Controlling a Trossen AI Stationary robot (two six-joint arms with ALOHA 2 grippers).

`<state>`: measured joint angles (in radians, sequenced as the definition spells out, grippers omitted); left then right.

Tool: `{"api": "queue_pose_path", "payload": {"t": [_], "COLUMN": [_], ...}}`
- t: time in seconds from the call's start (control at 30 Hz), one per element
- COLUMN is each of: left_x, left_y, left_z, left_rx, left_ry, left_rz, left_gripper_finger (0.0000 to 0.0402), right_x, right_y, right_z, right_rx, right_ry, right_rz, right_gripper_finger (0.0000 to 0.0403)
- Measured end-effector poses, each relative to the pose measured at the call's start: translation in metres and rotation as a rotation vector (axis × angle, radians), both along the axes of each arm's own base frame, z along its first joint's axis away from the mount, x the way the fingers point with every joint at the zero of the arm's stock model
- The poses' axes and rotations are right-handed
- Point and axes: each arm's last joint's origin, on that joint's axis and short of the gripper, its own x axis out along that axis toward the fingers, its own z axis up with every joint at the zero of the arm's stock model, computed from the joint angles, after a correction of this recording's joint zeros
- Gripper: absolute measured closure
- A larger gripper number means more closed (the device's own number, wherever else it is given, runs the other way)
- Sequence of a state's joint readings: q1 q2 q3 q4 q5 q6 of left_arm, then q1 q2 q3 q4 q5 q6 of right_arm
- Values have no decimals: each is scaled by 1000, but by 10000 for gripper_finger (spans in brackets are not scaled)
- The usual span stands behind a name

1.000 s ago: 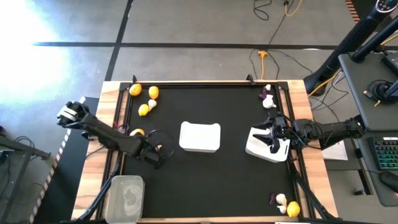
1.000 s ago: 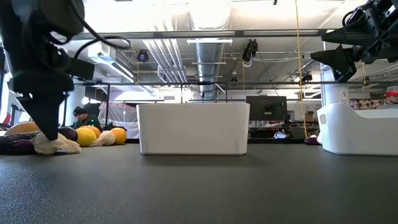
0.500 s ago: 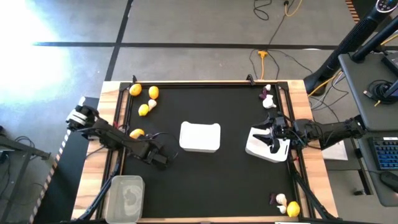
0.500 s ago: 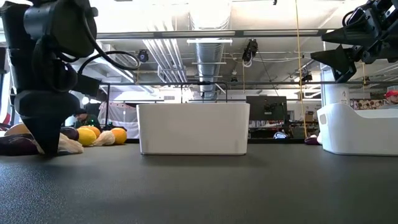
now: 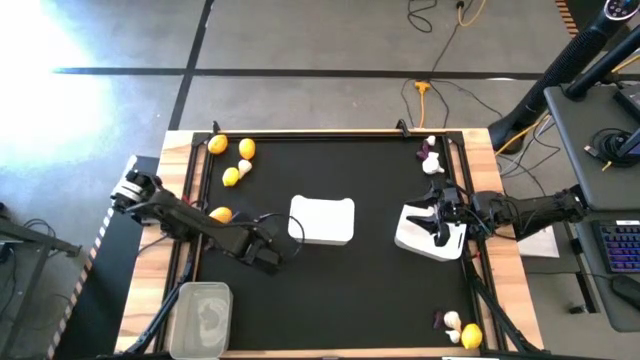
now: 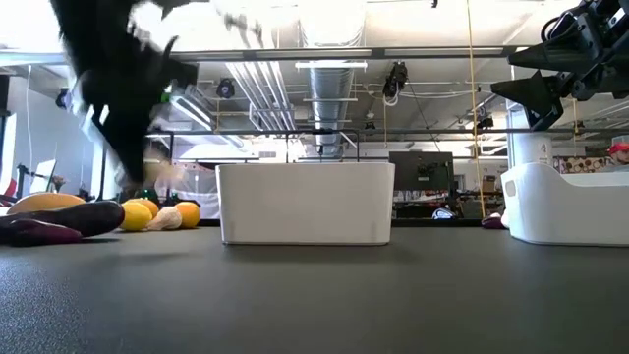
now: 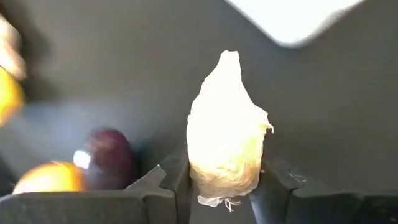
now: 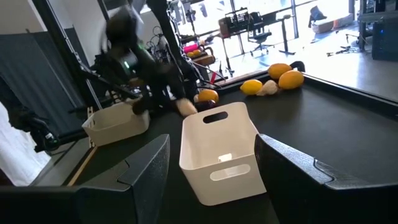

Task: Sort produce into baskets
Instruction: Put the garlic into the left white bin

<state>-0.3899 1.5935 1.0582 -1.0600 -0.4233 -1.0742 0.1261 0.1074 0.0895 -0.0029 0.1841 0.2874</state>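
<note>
My left gripper (image 7: 225, 180) is shut on a white garlic bulb (image 7: 227, 124) and hangs above the mat just left of the middle white basket (image 5: 322, 220); in the high view, my left gripper (image 5: 272, 258) hides the bulb. Below and behind it lie a purple vegetable (image 7: 109, 155) and an orange fruit on the mat. My right gripper (image 5: 440, 215) hovers open over the right white basket (image 5: 420, 240). The clear tub (image 5: 203, 318) stands at the near left corner. My left gripper pinches the garlic bulb's wide root end (image 7: 198, 171) between its two fingers, one on each side. The fingers slant down from above. The bulb is lifted clear of the mat, and its pointed tip (image 7: 229, 57) sticks out beyond the fingertips.
A lemon, two orange fruits and a garlic bulb (image 5: 244, 166) lie at the far left corner. Garlic and a purple piece (image 5: 432, 155) lie at the far right. A lemon (image 5: 471, 336), garlic and a purple piece lie at the near right. Bare mat lies in front of the middle basket.
My left gripper stood over the garlic bulb on the mat beside the purple vegetable. It has since risen and gone toward the middle basket, carrying the bulb clear of the mat. The purple vegetable and orange fruit have stayed put.
</note>
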Motion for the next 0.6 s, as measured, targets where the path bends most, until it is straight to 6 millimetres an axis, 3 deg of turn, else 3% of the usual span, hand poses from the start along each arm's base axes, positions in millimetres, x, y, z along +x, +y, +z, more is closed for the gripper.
{"api": "queue_pose_path", "payload": {"t": [0.17,0.27,0.43,0.6], "left_x": [24,50,92,114], "left_y": [1,7,35,66], "left_z": [60,76,66,28], "left_rx": [138,146,130,97], "left_ry": [-183,-283,-323,-215], "left_rz": [-36,-127,-241,-214], "left_gripper_finger": [288,289,290,290], "right_x": [0,0,0,0], "right_y": [0,0,0,0], "right_z": [0,0,0,0], "right_rx": [0,0,0,0], "right_ry": [0,0,0,0], "right_rz": [0,0,0,0], "right_gripper_finger": [174,174,174,174]}}
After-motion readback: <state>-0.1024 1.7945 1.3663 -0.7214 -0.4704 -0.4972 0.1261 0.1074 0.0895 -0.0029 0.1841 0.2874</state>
